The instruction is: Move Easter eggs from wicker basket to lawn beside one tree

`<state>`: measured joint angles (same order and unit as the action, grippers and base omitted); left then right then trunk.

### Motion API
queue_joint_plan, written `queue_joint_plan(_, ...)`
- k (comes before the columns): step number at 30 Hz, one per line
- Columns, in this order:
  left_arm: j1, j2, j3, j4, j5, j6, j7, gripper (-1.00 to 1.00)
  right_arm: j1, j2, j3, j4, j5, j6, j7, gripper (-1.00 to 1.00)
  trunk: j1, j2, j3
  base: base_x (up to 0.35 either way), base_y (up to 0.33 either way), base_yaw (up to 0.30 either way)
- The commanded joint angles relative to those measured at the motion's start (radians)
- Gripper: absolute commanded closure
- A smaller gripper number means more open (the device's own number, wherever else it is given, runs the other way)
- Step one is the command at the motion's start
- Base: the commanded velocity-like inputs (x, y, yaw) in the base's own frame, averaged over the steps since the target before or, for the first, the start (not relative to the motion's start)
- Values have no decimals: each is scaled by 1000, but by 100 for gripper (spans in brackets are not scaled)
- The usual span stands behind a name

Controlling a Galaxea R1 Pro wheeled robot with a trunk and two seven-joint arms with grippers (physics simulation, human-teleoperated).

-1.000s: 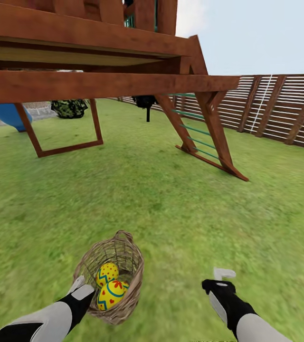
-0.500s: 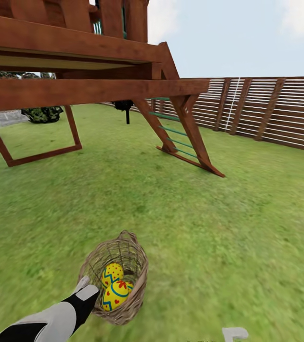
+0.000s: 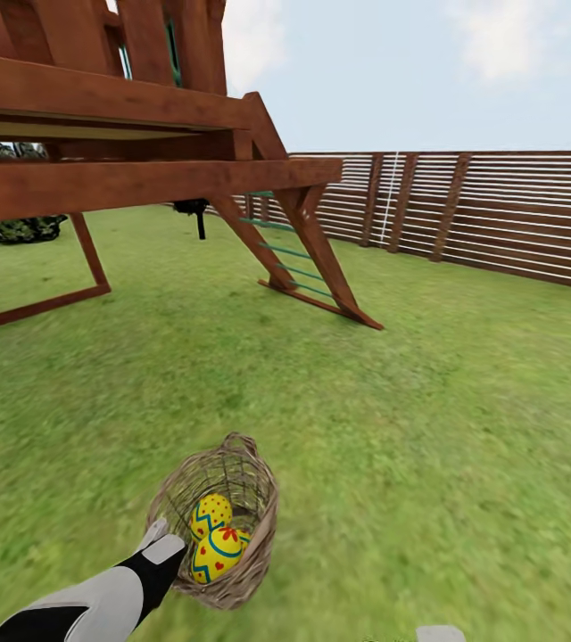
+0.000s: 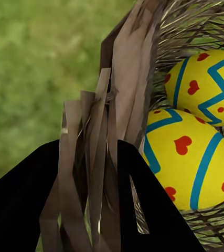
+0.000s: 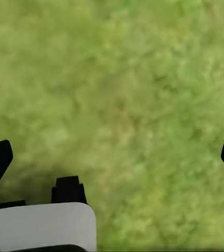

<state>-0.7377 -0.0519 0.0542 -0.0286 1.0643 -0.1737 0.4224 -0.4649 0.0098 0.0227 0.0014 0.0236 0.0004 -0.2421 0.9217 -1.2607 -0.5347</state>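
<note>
The left hand (image 4: 91,173) is clamped on the wicker basket (image 3: 232,499) wall; the right hand (image 5: 112,152) is spread wide.

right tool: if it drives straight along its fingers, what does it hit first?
Most likely bare lawn. The right tool stands open, and its wrist view shows grass ahead with nothing between the fingertips. How far off the grass lies is unclear.

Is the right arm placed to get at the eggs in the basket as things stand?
Probably not yet: the right gripper is open over bare grass, while the eggs sit in the basket clamped by the left gripper.
</note>
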Motion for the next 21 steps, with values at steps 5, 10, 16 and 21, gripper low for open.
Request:
queue_joint_plan(5,0,1,4,-2,-1,-3,3,100,0,-3,2,0,6,-3,-4,-100,-19,35,20,0,0,-258)
queue_joint_plan(10,0,3,4,-2,-3,-3,3,100,7,-6,1,2,0,-3,-5,-100,-38,70,37,0,0,-234)
queue_joint_plan(16,0,3,4,-2,-3,-3,3,100,38,-11,0,3,2,-6,-5,-100,-61,112,58,0,0,-273)
queue_joint_plan(21,0,3,4,-2,-3,-3,3,100,95,-5,1,6,1,-65,-5,-100,-81,147,78,0,0,-180)
